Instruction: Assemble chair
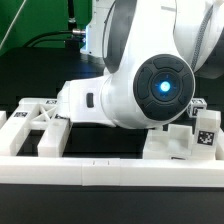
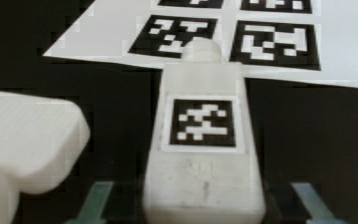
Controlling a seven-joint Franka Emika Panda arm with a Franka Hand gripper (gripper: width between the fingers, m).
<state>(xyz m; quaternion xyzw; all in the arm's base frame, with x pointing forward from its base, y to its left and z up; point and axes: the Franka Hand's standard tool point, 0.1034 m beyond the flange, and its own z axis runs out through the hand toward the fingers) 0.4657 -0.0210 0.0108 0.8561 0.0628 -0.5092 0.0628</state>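
Observation:
In the wrist view a long white chair piece (image 2: 202, 130) with a square black-and-white tag on its top face lies on the black table. One end of it touches the marker board (image 2: 229, 35). My gripper (image 2: 206, 205) straddles the piece's other end. Its fingers (image 2: 101, 205) stand on either side of the piece, and the gripper has closed on it, so the piece is clamped. A second chunky white chair part (image 2: 25, 140) lies close beside the piece. In the exterior view the arm's body (image 1: 150, 85) hides the gripper and the piece.
In the exterior view a tagged white frame part (image 1: 40, 125) lies at the left. More tagged white parts (image 1: 205, 130) stand at the right. A long low white border rail (image 1: 100, 175) runs along the front.

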